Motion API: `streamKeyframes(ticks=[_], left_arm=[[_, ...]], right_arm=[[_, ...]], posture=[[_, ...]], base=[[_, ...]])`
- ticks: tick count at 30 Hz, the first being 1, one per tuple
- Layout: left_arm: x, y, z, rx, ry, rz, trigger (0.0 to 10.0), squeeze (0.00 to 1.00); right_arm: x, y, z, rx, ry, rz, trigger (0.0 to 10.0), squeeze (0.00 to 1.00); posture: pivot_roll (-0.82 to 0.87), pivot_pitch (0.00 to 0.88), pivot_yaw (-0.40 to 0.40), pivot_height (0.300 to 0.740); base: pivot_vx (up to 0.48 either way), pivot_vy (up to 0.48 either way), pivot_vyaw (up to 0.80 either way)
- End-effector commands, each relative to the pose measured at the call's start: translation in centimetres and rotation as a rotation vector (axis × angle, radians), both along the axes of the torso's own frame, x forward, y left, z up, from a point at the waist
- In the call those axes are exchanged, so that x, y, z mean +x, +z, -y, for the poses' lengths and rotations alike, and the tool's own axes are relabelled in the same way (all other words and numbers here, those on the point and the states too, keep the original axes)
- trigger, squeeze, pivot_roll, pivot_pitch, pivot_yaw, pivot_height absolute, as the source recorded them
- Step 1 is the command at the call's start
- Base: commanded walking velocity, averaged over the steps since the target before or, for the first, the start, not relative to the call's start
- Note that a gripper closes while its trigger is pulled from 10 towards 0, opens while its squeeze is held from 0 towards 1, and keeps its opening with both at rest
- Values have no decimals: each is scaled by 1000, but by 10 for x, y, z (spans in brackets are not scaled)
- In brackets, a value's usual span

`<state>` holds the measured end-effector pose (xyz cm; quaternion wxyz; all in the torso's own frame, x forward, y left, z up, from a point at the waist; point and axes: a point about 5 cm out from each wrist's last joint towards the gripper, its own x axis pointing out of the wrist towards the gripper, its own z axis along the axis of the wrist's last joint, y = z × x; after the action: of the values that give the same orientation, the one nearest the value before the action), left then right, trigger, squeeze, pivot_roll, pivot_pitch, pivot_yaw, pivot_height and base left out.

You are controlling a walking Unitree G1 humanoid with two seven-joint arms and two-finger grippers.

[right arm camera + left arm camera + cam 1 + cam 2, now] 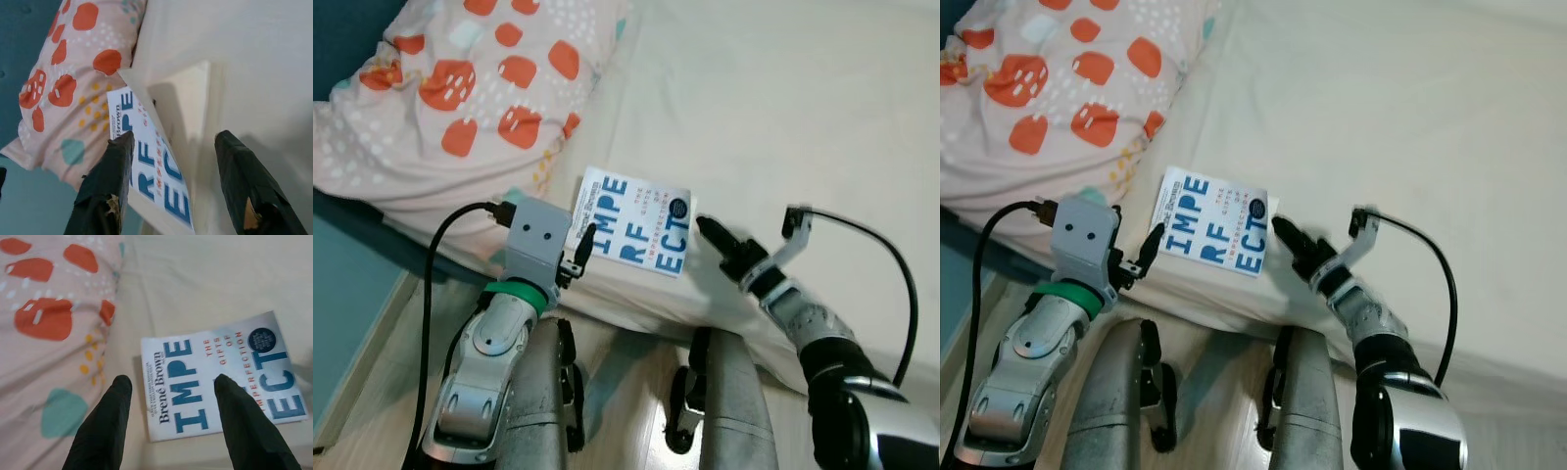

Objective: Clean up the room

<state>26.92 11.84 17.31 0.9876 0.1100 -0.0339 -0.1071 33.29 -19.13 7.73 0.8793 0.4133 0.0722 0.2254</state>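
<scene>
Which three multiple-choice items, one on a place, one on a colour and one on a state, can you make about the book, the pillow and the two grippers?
1. Where does the book lie?
A. on the floor
B. on the bed beside the pillow
C. on top of the pillow

2. What colour are the pillow's big spots?
A. orange-red
B. purple
C. black

3. How are the left gripper and the right gripper?
A. both shut on the book
B. both open
C. one holds the pillow

Answers: 1 B, it rests flat on the sheet; 2 A, plain on the pillowcase; 3 B, each pair of fingers stands apart.
</scene>
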Motion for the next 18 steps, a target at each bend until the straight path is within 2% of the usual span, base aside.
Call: streamKeyframes(ticks=[1, 2, 3, 5, 6, 7, 8, 9, 11, 15, 16, 18], left_arm=[[1, -6, 4, 1, -15, -14, 10000, 0], [1, -6, 4, 1, -15, -14, 10000, 0], [4, -6, 5, -1, -22, -8, 10000, 0], [4, -6, 5, -1, -22, -8, 10000, 0], [8, -6, 7, -4, -28, -1, 10000, 0], [8, -6, 7, -4, -28, -1, 10000, 0], [12, -5, 8, -8, -31, 5, 10000, 0], [15, -6, 11, -14, -35, 11, 10000, 0], [15, -6, 11, -14, -35, 11, 10000, 0], [25, -14, 14, -67, -39, -36, 10000, 0], [26, -16, 14, -73, -39, -45, 10000, 0], [28, -17, 14, -76, -38, -48, 10000, 0]], right_arm=[[-15, -13, 5, 32, -22, -27, 10000, 0], [-15, -13, 5, 32, -22, -27, 10000, 0], [-27, -20, 8, 25, -41, -34, 10000, 0], [-27, -20, 8, 25, -41, -34, 10000, 0], [-38, -24, 11, 9, -62, -28, 10000, 0], [-38, -24, 11, 9, -62, -28, 10000, 0], [-46, -23, 10, -18, -83, -4, 10000, 0], [-48, -16, 6, -86, -110, 49, 10000, 0], [-48, -16, 6, -86, -110, 49, 10000, 0], [-30, 25, -24, -428, -200, 321, 10000, 0], [-25, 35, -28, -465, -225, 372, 10000, 0], [-24, 41, -30, -481, -241, 396, 10000, 0]], posture=[[69, 141, 20, 588], [69, 141, 20, 588], [58, 132, 21, 588], [58, 132, 21, 588], [42, 117, 21, 588], [42, 117, 21, 588], [26, 103, 21, 588], [13, 91, 25, 588], [13, 91, 25, 588], [-6, 43, 37, 588], [-5, 36, 33, 592], [-5, 34, 31, 596]], base=[[0, 0, 0], [0, 0, 0], [0, 0, 0], [0, 0, 0], [0, 0, 0], [0, 0, 0], [0, 0, 0], [0, 0, 0], [0, 0, 0], [0, 0, -253], [0, 0, -469], [0, 0, -469]])
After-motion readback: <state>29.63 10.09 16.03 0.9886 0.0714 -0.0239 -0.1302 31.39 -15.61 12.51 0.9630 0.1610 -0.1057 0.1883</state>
